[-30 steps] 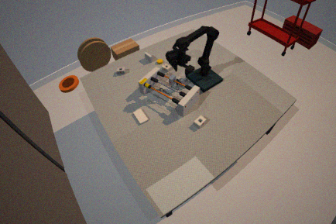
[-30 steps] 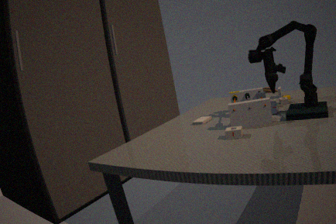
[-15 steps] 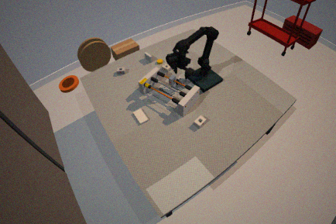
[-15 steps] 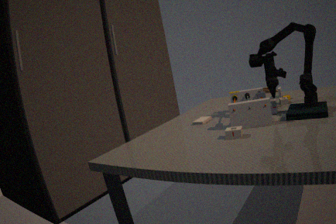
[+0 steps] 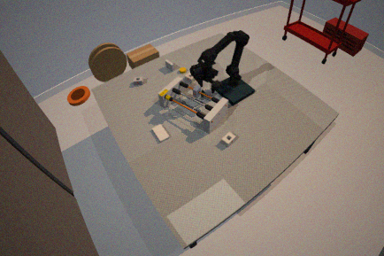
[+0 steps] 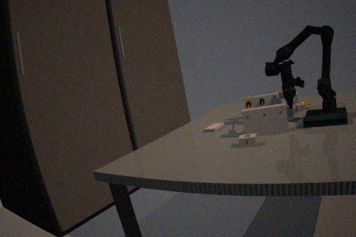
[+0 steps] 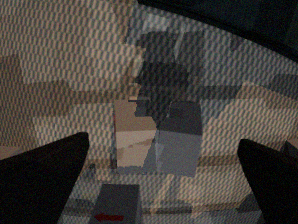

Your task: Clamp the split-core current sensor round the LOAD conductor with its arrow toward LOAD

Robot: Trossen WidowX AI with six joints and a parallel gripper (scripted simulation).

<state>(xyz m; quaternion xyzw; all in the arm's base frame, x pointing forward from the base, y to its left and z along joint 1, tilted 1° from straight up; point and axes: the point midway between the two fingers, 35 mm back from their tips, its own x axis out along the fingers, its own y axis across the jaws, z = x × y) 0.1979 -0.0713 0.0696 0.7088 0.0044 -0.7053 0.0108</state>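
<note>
Pincer (image 5: 201, 82) (image 6: 289, 102) (image 7: 165, 144) is wide open, nothing in its grip, aimed down at the counter (image 5: 274, 144) (image 6: 197, 166) (image 7: 30, 30). Nearest the wrist camera: grey block (image 5: 196, 91) (image 7: 117, 197) with a red arrow, low in frame. Beyond it, between the fingertips in that view, a two-part pale block (image 7: 135, 145), which I take for the open sensor, on the counter. Fingers straddle it, presumably so both halves get caught together. Rack (image 5: 217, 115) (image 6: 266, 118) holds the conductors up, likely for clamping room underneath. Top view shows a yellow marker (image 5: 165, 95) (image 6: 248, 97); wrist doesn't. Lettering unreadable; only wrist resolves the arrow.
</note>
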